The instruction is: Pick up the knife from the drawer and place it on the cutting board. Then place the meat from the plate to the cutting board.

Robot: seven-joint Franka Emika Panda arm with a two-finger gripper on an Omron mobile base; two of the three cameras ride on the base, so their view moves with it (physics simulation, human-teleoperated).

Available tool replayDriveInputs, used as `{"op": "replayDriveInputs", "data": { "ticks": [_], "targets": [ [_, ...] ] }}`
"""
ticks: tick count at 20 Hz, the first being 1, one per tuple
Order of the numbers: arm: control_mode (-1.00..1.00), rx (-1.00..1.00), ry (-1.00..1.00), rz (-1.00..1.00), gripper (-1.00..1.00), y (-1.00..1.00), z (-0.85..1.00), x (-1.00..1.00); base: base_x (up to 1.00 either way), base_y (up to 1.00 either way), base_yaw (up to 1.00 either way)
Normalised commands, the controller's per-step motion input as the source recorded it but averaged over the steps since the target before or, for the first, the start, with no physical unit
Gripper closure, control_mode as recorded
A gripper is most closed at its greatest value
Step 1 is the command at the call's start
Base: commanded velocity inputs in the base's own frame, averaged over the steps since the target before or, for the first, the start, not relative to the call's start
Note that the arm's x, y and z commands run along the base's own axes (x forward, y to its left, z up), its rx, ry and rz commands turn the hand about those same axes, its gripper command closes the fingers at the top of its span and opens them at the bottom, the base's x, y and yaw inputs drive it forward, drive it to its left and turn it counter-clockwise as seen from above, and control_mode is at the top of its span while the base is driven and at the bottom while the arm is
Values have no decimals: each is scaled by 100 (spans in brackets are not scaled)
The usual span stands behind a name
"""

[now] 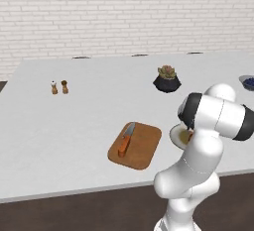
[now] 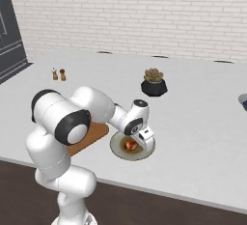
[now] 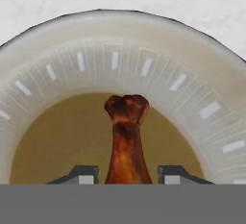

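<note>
Meat: glossy reddish-brown, drumstick-shaped with a knobbed end, lying in the tan centre of the round plate, whose pale rim carries light dashes. Gripper low over the plate, fingers parted, one on each side of the meat; contact cannot be told. Orange-handled knife lies on the rounded wooden cutting board, just beside the plate.

Matt wooden cutting board, glossy glazed plate, smooth white counter.
</note>
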Motion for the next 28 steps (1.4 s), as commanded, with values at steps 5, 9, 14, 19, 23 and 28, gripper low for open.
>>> {"op": "replayDriveInputs", "data": {
  "ticks": [5,9,14,19,23,28],
  "targets": [
    [-100,0,0,0,100,7,7,-4,0,0,0],
    [-100,1,0,0,100,34,47,-24,0,0,0],
    [-100,0,-1,0,100,73,53,-32,0,0,0],
    [-100,0,0,0,100,82,44,-4,0,0,0],
    [-100,0,0,0,100,77,17,0,0,0,0],
    [-100,0,-4,0,100,67,0,0,0,0,0]
  ]
}}
